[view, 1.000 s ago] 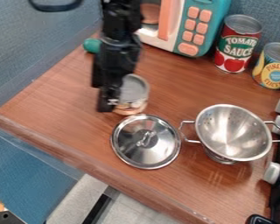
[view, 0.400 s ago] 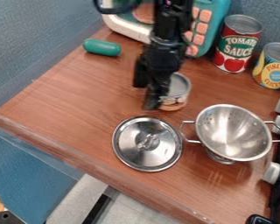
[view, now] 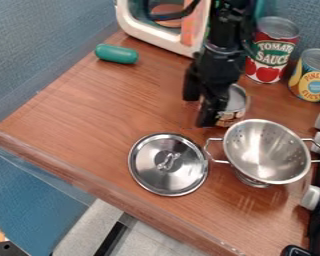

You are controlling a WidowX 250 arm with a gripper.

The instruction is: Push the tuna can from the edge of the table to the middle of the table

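One black gripper [view: 207, 111] hangs over the far half of the table, at the left side of the tuna can [view: 239, 100]; whether it is spread or pressed together, I cannot tell. The can stands upright just beyond the steel colander [view: 266, 155]. Nearer and to the left lies a metal lid [view: 152, 175]. The brown wood-grain table [view: 82, 125] carries a green capsule-shaped piece [view: 116, 54] at far left, a toy microwave [view: 144, 31] behind, and a red-labelled can [view: 268, 55] and yellow-labelled can [view: 315, 80] at far right. Blue textured walls [view: 49, 40] rise behind.
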